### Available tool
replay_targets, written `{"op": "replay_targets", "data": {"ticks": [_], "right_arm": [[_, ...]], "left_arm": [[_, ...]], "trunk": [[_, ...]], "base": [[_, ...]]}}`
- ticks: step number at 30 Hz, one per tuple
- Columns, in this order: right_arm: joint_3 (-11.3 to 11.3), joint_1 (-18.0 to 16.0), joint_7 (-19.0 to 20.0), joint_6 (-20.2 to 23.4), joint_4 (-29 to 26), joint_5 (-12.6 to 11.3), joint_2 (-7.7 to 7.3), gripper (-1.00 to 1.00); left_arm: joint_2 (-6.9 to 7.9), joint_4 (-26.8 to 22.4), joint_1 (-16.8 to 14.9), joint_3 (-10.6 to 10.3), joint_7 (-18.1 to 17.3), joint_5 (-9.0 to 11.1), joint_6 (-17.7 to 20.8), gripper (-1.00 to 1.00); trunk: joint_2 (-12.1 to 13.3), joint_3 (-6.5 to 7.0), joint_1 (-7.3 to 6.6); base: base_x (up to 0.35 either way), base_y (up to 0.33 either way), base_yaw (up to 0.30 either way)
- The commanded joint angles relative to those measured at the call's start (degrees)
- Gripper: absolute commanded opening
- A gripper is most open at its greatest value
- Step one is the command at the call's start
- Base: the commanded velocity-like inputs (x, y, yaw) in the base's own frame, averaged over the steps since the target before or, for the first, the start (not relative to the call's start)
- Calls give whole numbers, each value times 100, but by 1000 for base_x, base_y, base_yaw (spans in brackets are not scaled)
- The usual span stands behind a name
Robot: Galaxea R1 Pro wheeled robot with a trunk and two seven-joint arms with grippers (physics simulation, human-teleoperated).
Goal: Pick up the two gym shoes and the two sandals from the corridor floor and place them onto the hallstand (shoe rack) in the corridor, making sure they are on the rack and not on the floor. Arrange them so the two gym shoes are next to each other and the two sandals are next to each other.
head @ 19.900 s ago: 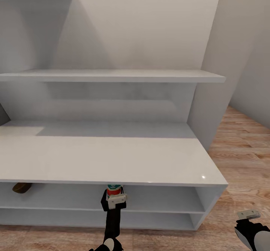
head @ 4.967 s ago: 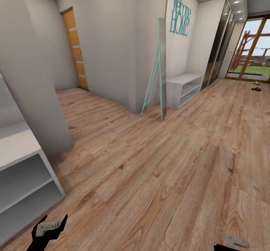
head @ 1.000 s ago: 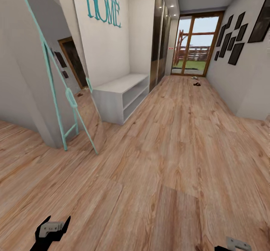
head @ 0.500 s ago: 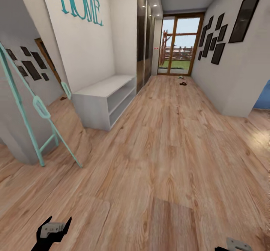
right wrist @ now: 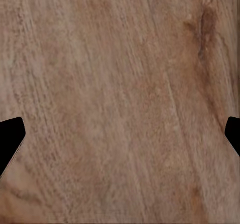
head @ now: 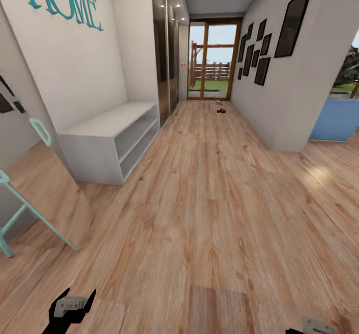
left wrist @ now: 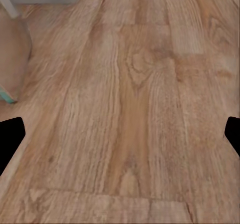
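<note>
facing down the corridor, the head view shows the corridor floor (head: 209, 199) running ahead to a glazed door (head: 212, 60). two small items (head: 219, 107) lie on the planks near that door, one dark and one paler; they are too small to identify, but are judged to be remaining footwear. they sit well apart from both arms, straight ahead and slightly right of centre, so neither arm is clearly nearer; their long axes cannot be read. a low white shelf unit (head: 107, 142) stands against the left-hand wall beside a teal-framed mirror (head: 30, 174). the left gripper (head: 74, 301) sits at the lower edge, fingers spread and empty. the right gripper (head: 316, 325) shows as a pale plate only.

left wrist view: dark fingertips (left wrist: 11, 139) at opposite edges, wide apart, bare planks between.

right wrist view: fingertips (right wrist: 10, 139) likewise wide apart over bare wood, nothing held.
</note>
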Motion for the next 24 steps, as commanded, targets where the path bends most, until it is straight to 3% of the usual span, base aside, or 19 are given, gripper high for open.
{"op": "replay_targets", "data": {"ticks": [1,9,24], "right_arm": [[1,0,0,0,0,0,0,100],[0,0,0,0,0,0,0,100],[4,0,2,0,0,0,3,100]], "left_arm": [[0,0,0,-1,0,0,2,100],[0,0,0,-4,0,0,3,100],[0,0,0,-2,0,0,1,100]], "trunk": [[0,0,0],[0,0,0],[0,-29,0]], "base": [[344,0,-252],[345,0,-173],[346,0,-30]]}}
